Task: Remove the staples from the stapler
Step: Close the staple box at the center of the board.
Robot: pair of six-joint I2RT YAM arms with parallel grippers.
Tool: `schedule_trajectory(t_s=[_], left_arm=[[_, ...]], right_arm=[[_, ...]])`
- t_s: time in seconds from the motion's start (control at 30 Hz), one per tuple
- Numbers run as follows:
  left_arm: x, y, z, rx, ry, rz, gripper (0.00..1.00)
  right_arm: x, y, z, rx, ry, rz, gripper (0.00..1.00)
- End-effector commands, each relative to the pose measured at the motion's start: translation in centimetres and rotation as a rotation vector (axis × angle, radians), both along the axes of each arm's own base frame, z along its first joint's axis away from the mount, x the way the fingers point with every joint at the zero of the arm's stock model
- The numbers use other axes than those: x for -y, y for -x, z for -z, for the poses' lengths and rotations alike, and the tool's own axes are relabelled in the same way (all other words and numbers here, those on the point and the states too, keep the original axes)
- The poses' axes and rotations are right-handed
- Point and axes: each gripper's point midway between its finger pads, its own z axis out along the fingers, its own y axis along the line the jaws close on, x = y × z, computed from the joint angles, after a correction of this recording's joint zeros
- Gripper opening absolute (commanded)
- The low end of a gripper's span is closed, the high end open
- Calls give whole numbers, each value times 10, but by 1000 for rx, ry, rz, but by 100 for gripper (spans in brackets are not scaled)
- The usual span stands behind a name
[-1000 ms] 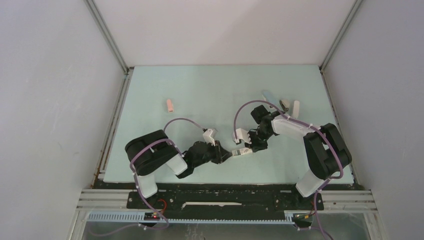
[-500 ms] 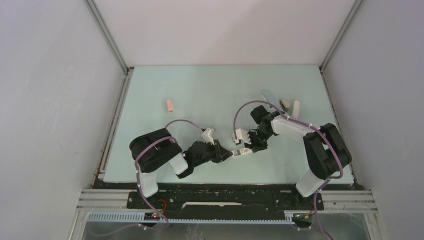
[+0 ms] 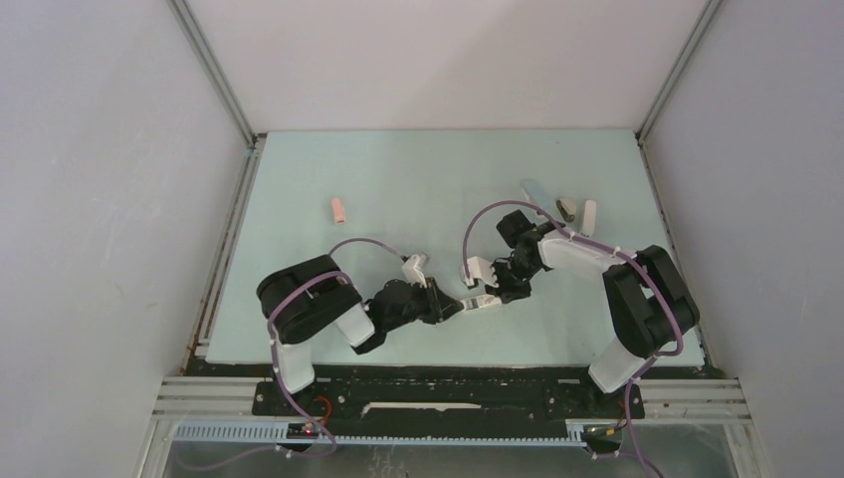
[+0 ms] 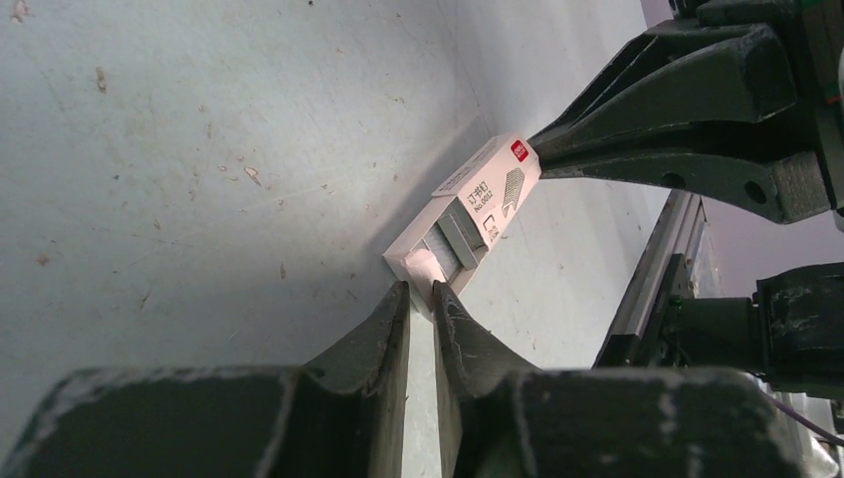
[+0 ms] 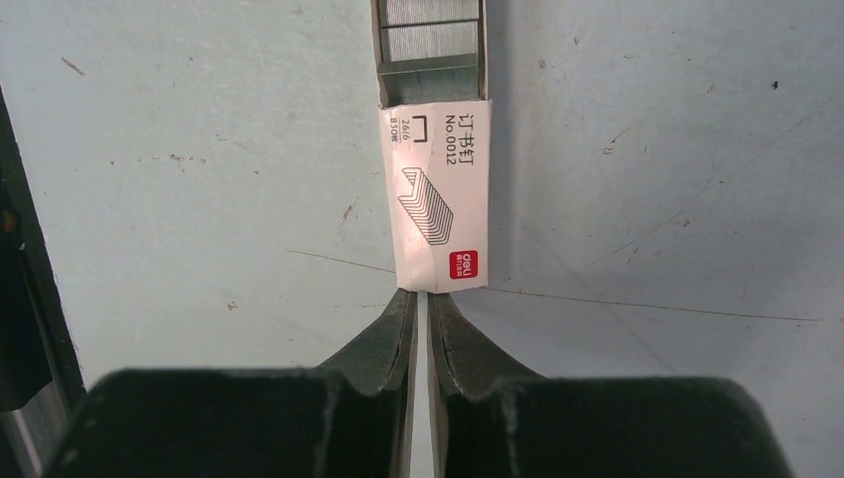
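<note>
Staples (image 5: 430, 40) lie as grey metallic strips in a tray that is pushed partly out of a small white printed cardboard box (image 5: 438, 199). The box lies flat on the pale green desk (image 3: 398, 179), near the front edge, between the two arms. Left end effector (image 4: 420, 291): jaws narrow, a slim gap between them, tips at the open tray end of the box; whether they pinch the tray lip cannot be told. Right end effector (image 5: 426, 299): jaws narrow, almost closed, tips against the opposite, closed end of the box by its red logo; a grip on the cardboard cannot be confirmed. A pink stapler (image 3: 339, 209) lies well apart at left, a white stapler (image 3: 589, 214) far right.
</note>
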Motion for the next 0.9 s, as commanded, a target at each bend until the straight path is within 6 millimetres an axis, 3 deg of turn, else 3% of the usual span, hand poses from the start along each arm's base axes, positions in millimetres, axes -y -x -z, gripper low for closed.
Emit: schedule_trajectory(t_s=[0.0, 0.5, 0.87], left_arm=[[5, -6, -1, -40, -25, -11, 19], [9, -7, -3, -55, -54, 6, 13], [12, -7, -9, -48, -47, 21, 12]], right_arm=[[-5, 1, 1, 8, 0, -8, 14], [-17, 2, 0, 45, -2, -35, 12], [-29, 5, 6, 52, 10, -45, 18]])
